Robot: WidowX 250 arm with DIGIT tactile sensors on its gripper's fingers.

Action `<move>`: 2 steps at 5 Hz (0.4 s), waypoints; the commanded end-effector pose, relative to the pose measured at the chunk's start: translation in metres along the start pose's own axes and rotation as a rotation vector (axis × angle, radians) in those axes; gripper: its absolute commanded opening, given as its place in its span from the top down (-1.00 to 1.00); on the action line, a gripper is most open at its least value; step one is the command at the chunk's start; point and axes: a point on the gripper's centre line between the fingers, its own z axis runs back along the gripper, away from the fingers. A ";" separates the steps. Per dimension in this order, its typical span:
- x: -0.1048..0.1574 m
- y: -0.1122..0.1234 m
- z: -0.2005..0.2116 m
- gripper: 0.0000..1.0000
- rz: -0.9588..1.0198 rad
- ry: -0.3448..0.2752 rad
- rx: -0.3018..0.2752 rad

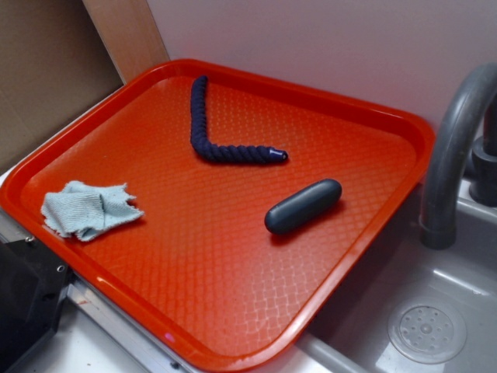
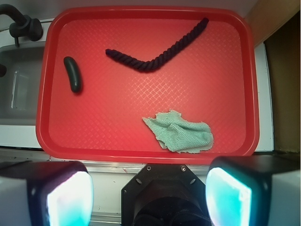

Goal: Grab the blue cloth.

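The blue cloth [image 2: 178, 132] lies crumpled and flat on the red tray [image 2: 150, 14], near the tray's rim on the robot's side in the wrist view, toward the right-hand corner. Its long axis runs roughly along that near rim, slanting slightly, with frayed edges all round; it touches only the tray floor.

Taking the cloth as landmark: the dark navy braided rope [image 2: 155, 52], bent in a shallow V, lies well beyond it toward the tray's far rim. The dark grey capsule-shaped object [image 2: 72, 74] lies far off to its left, near the sink-side rim. Nothing sits on or against the cloth. A grey faucet [image 1: 454, 148] and sink [image 1: 435, 326] stand beside the tray.

The pincer [image 2: 150, 195] hangs above the tray's near edge, outside the rim, fingers [image 2: 68, 200] spread wide and holding nothing.
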 end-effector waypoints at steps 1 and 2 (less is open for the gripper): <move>0.000 0.000 0.000 -1.00 0.000 0.000 0.000; 0.017 0.021 -0.051 -1.00 -0.007 -0.020 0.034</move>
